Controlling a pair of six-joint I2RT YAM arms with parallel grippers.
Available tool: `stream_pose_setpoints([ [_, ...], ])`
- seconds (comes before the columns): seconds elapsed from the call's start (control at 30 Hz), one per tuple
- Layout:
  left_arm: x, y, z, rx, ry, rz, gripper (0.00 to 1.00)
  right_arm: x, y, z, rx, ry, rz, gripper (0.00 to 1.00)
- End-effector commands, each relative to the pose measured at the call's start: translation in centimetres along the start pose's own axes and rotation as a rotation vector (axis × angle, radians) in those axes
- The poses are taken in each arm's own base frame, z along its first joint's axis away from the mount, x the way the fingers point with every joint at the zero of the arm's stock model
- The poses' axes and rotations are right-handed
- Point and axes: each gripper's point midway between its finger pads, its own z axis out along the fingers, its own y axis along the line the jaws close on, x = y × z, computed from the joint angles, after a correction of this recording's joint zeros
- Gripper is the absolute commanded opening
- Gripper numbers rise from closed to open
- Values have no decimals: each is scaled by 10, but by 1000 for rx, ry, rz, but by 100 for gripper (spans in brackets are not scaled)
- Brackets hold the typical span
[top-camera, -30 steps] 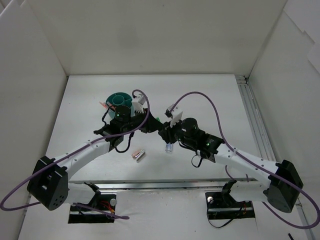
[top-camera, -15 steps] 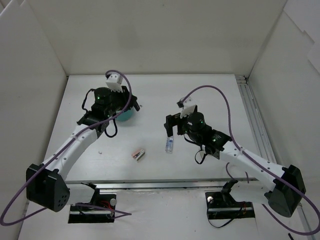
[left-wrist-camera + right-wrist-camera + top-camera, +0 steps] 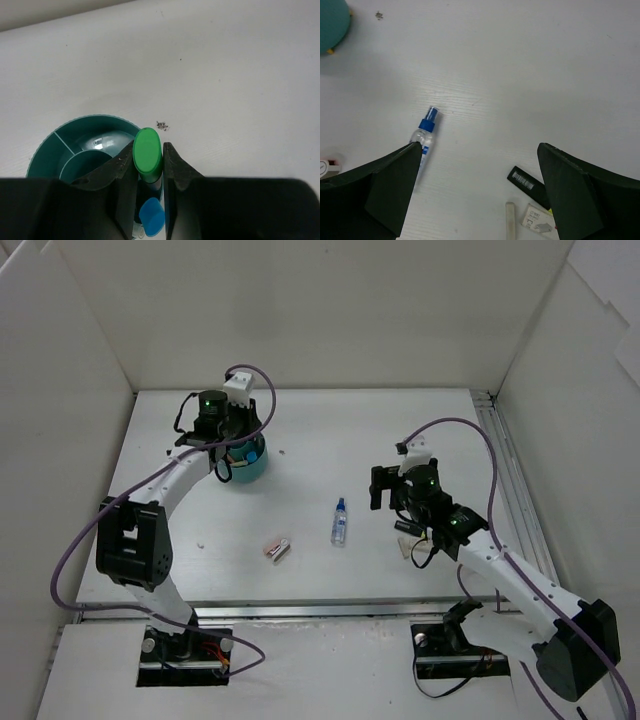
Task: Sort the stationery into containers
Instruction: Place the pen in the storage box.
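The left wrist view shows the left gripper [image 3: 148,156] pinching a green highlighter [image 3: 147,149] over the tub [image 3: 47,152]; overhead, the arm [image 3: 185,475] hides this. The right gripper [image 3: 479,147] is spread wide, with the bottle [image 3: 424,135] lying beside it. Small items [image 3: 536,220] at that view's edge, possibly erasers, are cut off.

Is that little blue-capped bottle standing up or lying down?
Lying down. The bottle stretches flat along the table, its whole side showing from above.

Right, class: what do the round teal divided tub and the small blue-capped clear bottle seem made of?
Round teal divided tub: likely moulded plastic, glossy; thin walls catch a highlight. Small blue-capped clear bottle: probably clear plastic, see-through body; glass possible.
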Motion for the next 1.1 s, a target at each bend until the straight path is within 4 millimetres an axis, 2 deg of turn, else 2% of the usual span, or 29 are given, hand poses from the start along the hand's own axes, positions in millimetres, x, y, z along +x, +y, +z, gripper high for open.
stream_pose_setpoints([
  [0.0,-45,-4,-4,44,-111,86,0,-9,-17,-4,47,-36,45,98],
  [0.17,-22,9,5,-14,-53,72,0,3,-46,-1,139,0,104,98],
  [0.3,-8,18,6,-69,-18,39,1,11,-61,3,187,20,199,98],
  [0.33,-4,23,6,-94,-9,35,9,14,-63,3,195,29,212,98],
  [0.37,-3,25,4,-105,-4,39,12,14,-68,4,208,30,232,98],
  [0.53,6,20,-4,-142,19,69,41,25,-81,6,252,52,310,98],
  [0.57,3,18,-8,-142,10,65,44,26,-82,7,257,51,337,98],
  [0.67,-4,13,-18,-129,-10,55,53,45,-90,4,309,124,403,98],
  [0.77,-15,7,-32,-114,-42,51,70,58,-87,5,291,194,414,98],
  [0.8,-17,4,-37,-104,-47,49,84,65,-86,6,283,223,415,98],
  [0.87,-29,-6,-52,-69,-81,39,99,80,-85,3,289,289,428,98],
  [0.9,-31,-9,-57,-59,-88,31,100,87,-87,2,307,316,442,98],
  [0.93,-32,-13,-61,-43,-94,21,99,103,-91,-3,342,388,452,98],
  [0.97,-35,-22,-73,-25,-98,8,100,109,-92,-6,357,417,475,98],
  [1.0,-29,-25,-78,-15,-87,-4,100,119,-91,-7,368,456,489,98],
  [1.07,-32,-35,-93,11,-109,-20,99,133,-85,-10,360,503,555,98],
])
